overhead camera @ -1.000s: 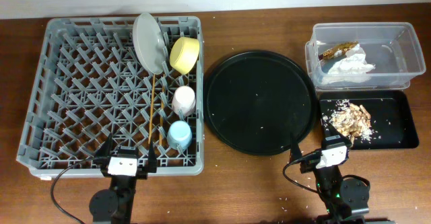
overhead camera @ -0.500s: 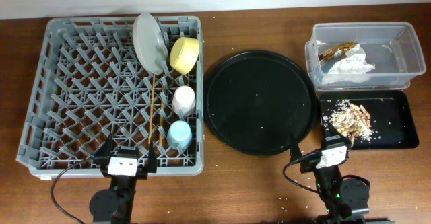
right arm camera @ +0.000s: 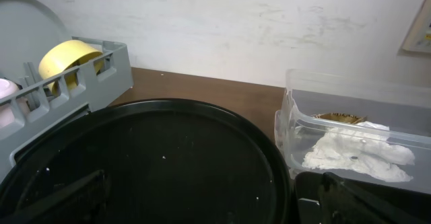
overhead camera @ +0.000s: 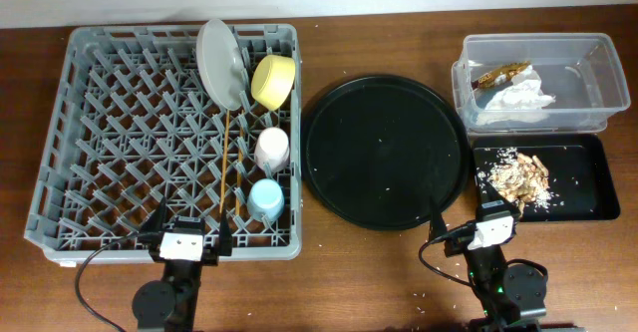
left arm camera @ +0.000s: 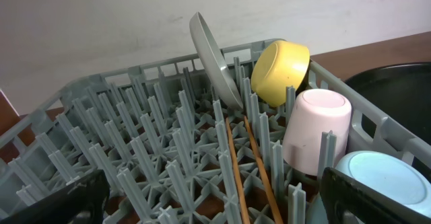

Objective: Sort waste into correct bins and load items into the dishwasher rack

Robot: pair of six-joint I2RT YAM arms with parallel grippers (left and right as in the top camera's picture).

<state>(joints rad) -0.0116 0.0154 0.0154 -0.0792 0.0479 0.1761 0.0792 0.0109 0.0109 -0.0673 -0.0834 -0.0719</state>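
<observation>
The grey dishwasher rack [overhead camera: 110, 133] holds a grey-white plate [overhead camera: 219, 63] on edge, a yellow bowl [overhead camera: 274, 81], a pink cup [overhead camera: 271, 148], a blue cup [overhead camera: 266, 200] and wooden chopsticks [overhead camera: 227, 163]. In the clear tub [overhead camera: 538, 41] lie a white napkin [overhead camera: 513, 101] and a brown wrapper [overhead camera: 501, 74]. Beige food scraps [overhead camera: 513, 175] sit in the flat black tray [overhead camera: 583, 187]. My left gripper [overhead camera: 189, 224] stands open at the rack's near edge, nothing between its fingers [left arm camera: 377, 197]. By the flat tray's near left corner, my right gripper [overhead camera: 469, 220] is open and empty.
A large round black tray [overhead camera: 387, 153] with a few crumbs lies between the rack and the two bins. In the right wrist view it [right arm camera: 148, 163] fills the foreground, the tub [right arm camera: 357, 116] behind it on the right. A pale wall backs the table.
</observation>
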